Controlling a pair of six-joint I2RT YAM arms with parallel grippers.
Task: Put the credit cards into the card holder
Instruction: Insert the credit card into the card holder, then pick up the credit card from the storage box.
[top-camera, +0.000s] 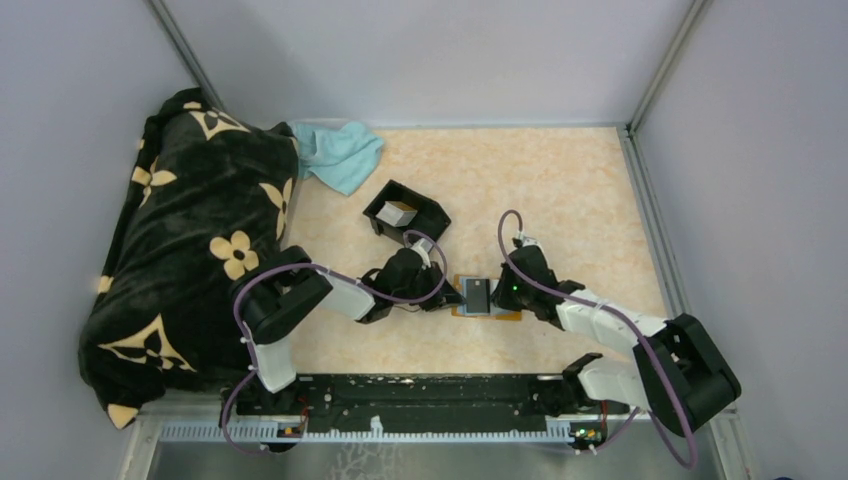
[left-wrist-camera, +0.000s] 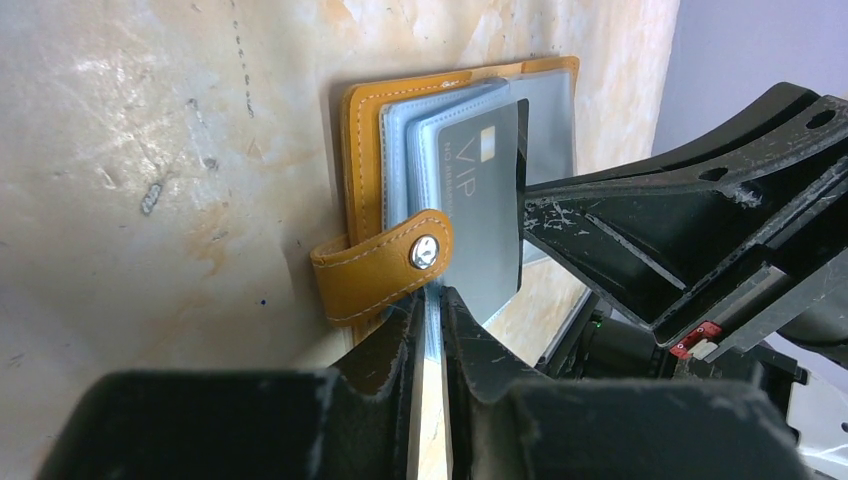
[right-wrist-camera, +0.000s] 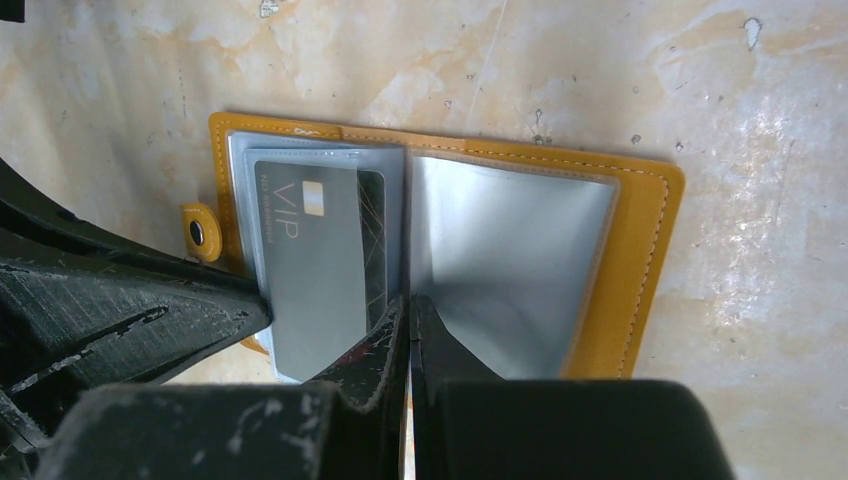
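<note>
Fingers of the right end effector (right-wrist-camera: 408, 305) are clenched together, tips down at the centre fold of the card holder (right-wrist-camera: 640, 270), beside a grey credit card (right-wrist-camera: 315, 270) lettered VIP that sits partly in a clear sleeve (right-wrist-camera: 510, 250). Opposite, the left end effector (left-wrist-camera: 432, 300) is pinched on a thin sleeve leaf at the holder's edge, just under the closure tab (left-wrist-camera: 385, 265). The holder lies open on the table (right-wrist-camera: 750, 100), toward its near edge, about midway between the side edges.
</note>
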